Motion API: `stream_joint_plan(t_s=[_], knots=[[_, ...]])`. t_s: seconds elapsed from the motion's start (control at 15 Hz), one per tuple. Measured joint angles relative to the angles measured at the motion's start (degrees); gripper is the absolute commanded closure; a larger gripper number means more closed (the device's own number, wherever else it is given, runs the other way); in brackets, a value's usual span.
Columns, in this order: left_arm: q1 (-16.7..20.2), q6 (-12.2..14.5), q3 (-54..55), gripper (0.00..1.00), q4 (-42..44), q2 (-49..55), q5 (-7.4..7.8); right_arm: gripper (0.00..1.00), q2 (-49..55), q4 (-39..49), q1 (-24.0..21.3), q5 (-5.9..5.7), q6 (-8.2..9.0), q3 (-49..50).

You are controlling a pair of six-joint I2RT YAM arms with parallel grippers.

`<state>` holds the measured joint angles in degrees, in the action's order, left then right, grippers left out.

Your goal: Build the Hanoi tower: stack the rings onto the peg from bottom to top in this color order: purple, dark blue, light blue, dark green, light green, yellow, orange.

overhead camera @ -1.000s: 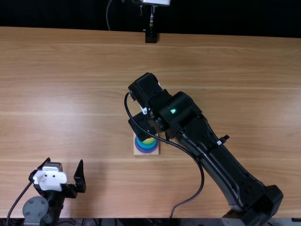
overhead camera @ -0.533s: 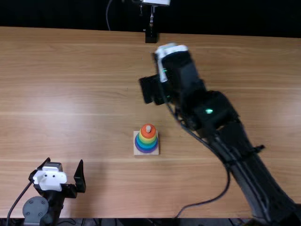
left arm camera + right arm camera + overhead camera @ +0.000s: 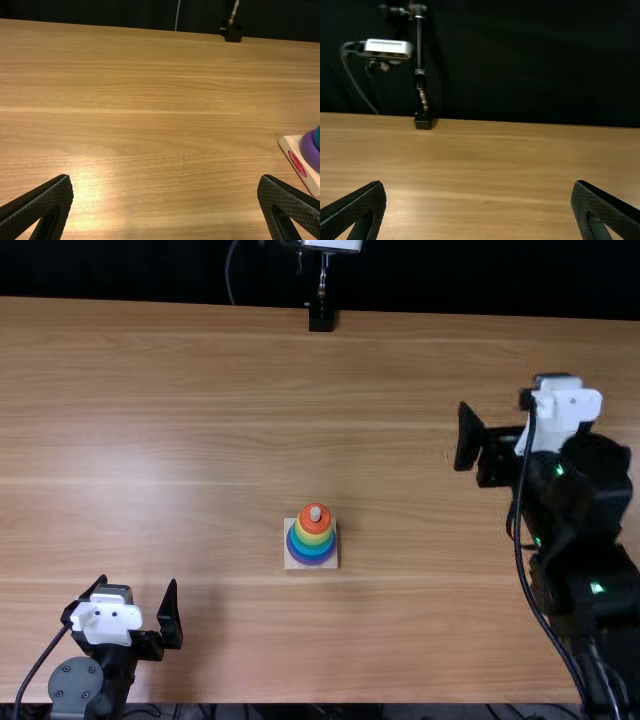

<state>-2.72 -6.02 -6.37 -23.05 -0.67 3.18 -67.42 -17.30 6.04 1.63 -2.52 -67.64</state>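
Note:
A stack of rings point(image 3: 312, 538) rises around the peg point(image 3: 315, 513) on a square wooden base point(image 3: 290, 562), purple lowest, blue and yellow above, orange at the top. The peg's tip pokes through the orange ring point(image 3: 322, 524). My left gripper point(image 3: 138, 606) is open at the near left, well away from the tower; the left wrist view has the left gripper point(image 3: 166, 187) with nothing between its fingers, and the purple ring point(image 3: 310, 150) beyond. Far to the right of the tower is my right gripper point(image 3: 520, 425); in the right wrist view the right gripper point(image 3: 478, 192) stands open and holds nothing.
A camera stand point(image 3: 321, 318) is fixed at the far edge of the wooden table point(image 3: 180, 440), with a dark curtain behind it. A black cable point(image 3: 519, 540) hangs along the right arm.
My right gripper has left its place over the tower, passing across the far side and on to the right. The whole tower has come into sight. The left arm has kept still.

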Motion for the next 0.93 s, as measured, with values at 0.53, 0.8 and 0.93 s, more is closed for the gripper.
stream_joint_plan(t_s=[0.53, 0.8, 0.93], knots=[[0.0, 0.0, 0.0, 0.0, 0.0, 0.0, 0.02, 0.0, 41.7, 14.6, -11.3, 8.17, -3.56, 39.6], [0.0, 0.0, 0.0, 0.0, 0.0, 0.0, 0.04, 0.0, 55.8, 15.0, -11.3, 8.46, -3.58, 54.0], [0.0, 0.0, 0.0, 0.0, 0.0, 0.0, 0.02, 0.0, 56.4, 14.9, -11.3, 8.15, -3.56, 59.1]])
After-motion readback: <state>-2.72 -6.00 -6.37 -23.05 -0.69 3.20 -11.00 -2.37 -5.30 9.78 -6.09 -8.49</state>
